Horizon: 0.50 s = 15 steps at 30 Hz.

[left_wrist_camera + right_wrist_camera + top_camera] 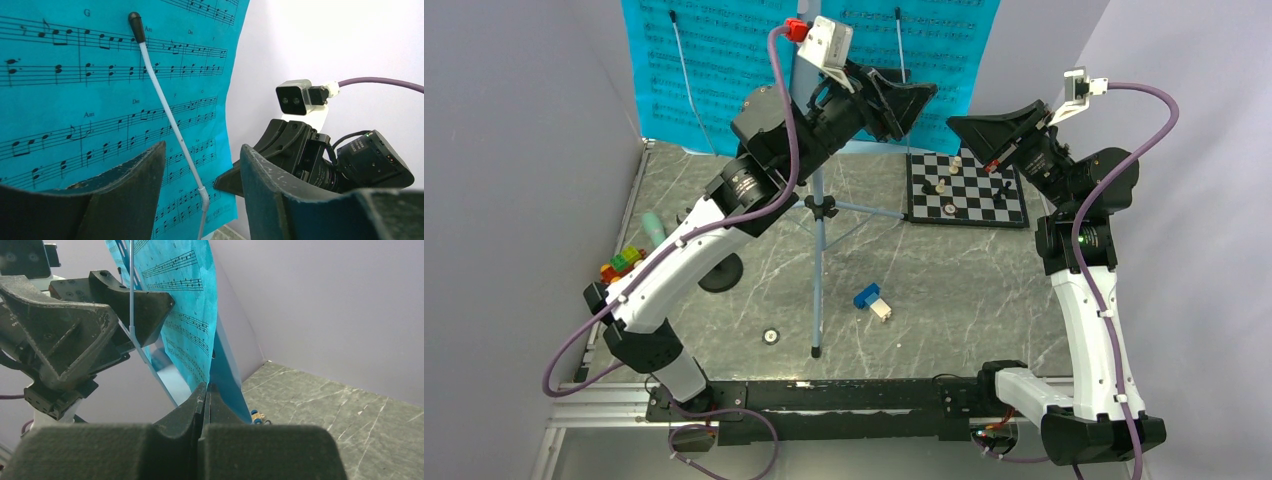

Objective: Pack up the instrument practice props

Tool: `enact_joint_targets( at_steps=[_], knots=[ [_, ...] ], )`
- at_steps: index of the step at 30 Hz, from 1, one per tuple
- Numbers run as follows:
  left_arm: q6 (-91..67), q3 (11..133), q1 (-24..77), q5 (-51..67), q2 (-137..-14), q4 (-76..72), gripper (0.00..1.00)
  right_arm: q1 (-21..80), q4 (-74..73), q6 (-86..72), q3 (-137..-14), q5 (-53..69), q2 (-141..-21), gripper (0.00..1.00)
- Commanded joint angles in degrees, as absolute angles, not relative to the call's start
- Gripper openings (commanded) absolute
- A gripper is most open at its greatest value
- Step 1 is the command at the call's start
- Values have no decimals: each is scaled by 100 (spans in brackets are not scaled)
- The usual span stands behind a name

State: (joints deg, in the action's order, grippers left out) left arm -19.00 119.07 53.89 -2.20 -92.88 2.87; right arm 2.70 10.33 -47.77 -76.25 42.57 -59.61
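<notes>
Right wrist view: right gripper (206, 388) clenched, pads pressed flat together. The lower corner of the right sheet-music page (192, 315) runs down into the seam, so I read it as pinched (the contact itself is hidden by the fingers). Left gripper (203, 148) is spread wide and holds nothing. It hovers before the same page, with the retaining wire (165, 107) running down toward the gap between its fingers.

Step in hand, by my judgement: freeing this page from the music stand (818, 270). To do it well:
- The left should swing the wire off the paper first.
- The right then draws the sheet out toward 3 o'clock, slowly and along its own plane.
- A pull against a pinned wire could tear the paper or tip the tripod.

Top view, positions:
- 12 o'clock: both pages, up on the stand's desk.
- 9 o'clock: toy microphone (653, 229) by the wall, with the toy cars (622, 264) just below it.
- 8 o'clock: mic stand (721, 273), partly under the left arm.
- 2 o'clock: chessboard (974, 180).
- Near centre: blue-white block (873, 300).

Count:
- Two pages, counting the left sheet-music page (709, 60).
- Two wires.
- One each of music stand, microphone, mic stand, chessboard and block.
- The cars are bunched together, so their number is unclear.
</notes>
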Motion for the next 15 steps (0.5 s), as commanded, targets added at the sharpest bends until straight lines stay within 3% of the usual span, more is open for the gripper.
enact_joint_targets(
  at_steps=[1,15],
  knots=[
    [-1983,12157,5364,57,-9338,133,58,296,1063,-4776,-7884,4315,-5877,0],
    [-2156,12340,5362,421,-9456,44,39,293,1056,-4780,-7884,4315,-5900,0]
  ],
)
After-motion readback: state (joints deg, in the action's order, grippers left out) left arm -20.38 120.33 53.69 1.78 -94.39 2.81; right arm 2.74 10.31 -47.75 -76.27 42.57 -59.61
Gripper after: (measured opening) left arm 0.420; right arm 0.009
